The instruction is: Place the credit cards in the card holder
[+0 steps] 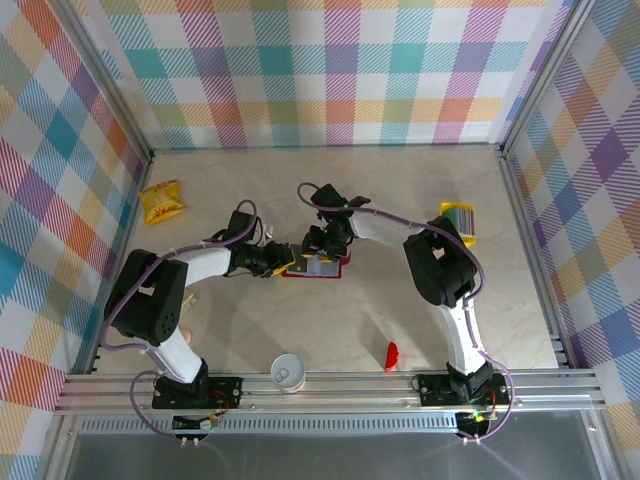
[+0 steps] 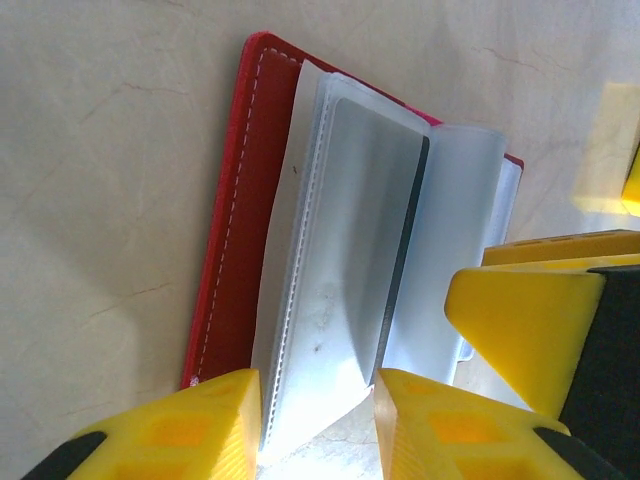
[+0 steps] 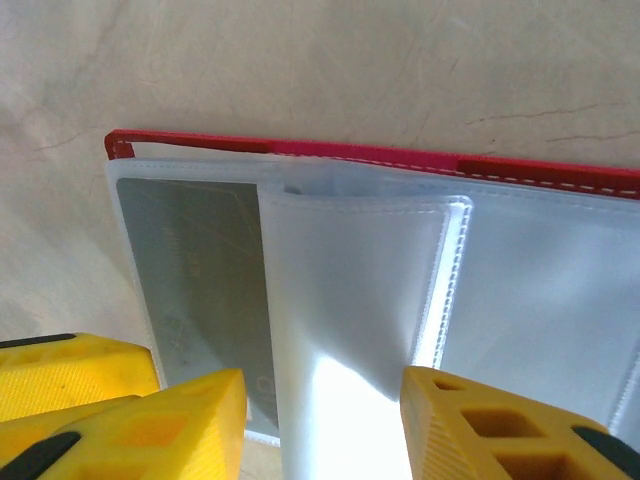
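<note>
Jaws flank card holder (image 1: pixel 322 266); far table (image 1: pixel 330 185) open.

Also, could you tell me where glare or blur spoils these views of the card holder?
Left wrist: white glare on the card holder's clear sleeves near the bottom edge, and the left pincer's fingers look soft. Right wrist: a washed-out bright patch on the middle sleeve, the right pincer's fingers blurred too. Top external: evenly lit and sharp, only soft shadows on the table.

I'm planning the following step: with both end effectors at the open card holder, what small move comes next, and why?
Probably close the right end effector on the clear sleeve between its fingers, to lift that pocket open: the card holder lies open, the left end effector straddles its pages, and a grey credit card already sits in one sleeve.
</note>
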You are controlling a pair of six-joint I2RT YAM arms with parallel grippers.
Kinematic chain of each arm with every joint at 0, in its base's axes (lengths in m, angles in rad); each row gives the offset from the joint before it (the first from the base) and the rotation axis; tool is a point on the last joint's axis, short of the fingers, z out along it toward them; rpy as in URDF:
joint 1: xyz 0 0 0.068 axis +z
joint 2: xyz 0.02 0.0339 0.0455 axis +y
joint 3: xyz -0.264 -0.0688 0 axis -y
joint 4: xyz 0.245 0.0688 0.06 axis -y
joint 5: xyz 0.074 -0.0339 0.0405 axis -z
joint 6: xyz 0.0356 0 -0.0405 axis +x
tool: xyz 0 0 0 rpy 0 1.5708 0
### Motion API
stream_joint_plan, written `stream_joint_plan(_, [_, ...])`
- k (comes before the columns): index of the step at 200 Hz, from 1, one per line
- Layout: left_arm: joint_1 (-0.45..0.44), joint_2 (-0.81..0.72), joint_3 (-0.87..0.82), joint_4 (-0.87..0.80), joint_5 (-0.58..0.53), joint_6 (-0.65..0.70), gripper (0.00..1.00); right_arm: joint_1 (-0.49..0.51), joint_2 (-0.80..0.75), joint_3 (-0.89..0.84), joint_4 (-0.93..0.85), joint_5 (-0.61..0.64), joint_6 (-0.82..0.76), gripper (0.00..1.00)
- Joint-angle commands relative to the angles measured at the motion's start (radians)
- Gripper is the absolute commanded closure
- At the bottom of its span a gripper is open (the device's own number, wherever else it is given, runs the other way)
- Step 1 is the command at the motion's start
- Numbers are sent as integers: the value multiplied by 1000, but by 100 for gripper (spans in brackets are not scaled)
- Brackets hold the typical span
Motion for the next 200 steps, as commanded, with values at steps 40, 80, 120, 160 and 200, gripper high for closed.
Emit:
stream_joint_plan(40, [4,-37,-3,-84,-47,27,59,8,8,42,-15,-7,-12,56])
stream_joint_plan(80, [6,-65,-3,-120,-73,40,55,11,16,53,-18,-12,-12,56])
stream_joint_plan(120, [11,-108,-5,-159,-100,56,50,13,30,59,-16,-21,-9,56])
stream_joint_plan(160, [14,-111,-17,-162,-96,61,49,20,18,63,-36,12,-18,56])
stream_joint_plan(200, [12,-94,-37,-91,-28,66,55,22,-69,22,-71,103,-35,56])
